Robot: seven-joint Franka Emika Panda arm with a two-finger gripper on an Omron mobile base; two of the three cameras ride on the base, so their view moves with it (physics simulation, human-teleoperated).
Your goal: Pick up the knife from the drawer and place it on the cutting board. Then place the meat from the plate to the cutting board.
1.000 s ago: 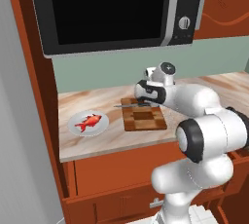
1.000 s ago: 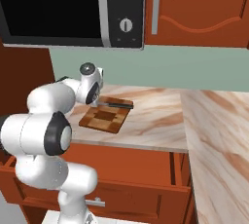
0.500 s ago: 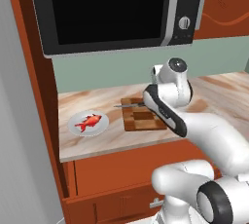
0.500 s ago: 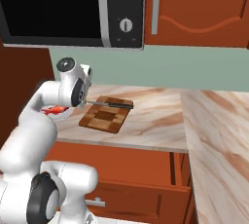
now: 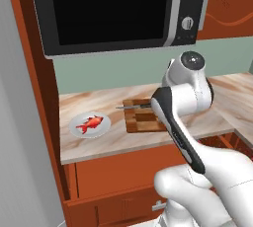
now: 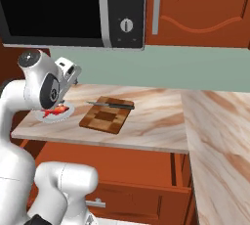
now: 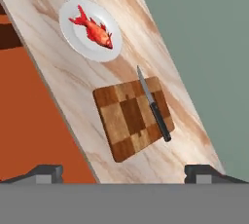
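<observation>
One of two placements done: knife point(image 7: 154, 107) lies along board point(image 7: 131, 118) far edge, blade tip overhanging toward plate point(image 7: 91, 29). Meat point(image 7: 95, 29) on plate, well ahead of fingertips point(image 7: 44, 172), beyond board. Fingers spread wide, holding nothing. Advice: centre over fish body, descend square, pinch across narrow width, avoid plate rim.

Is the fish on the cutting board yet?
No, the fish lies on the white plate, apart from the cutting board that carries the knife.

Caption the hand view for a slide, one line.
Knife on the cutting board's far edge, meat on its plate.
</observation>
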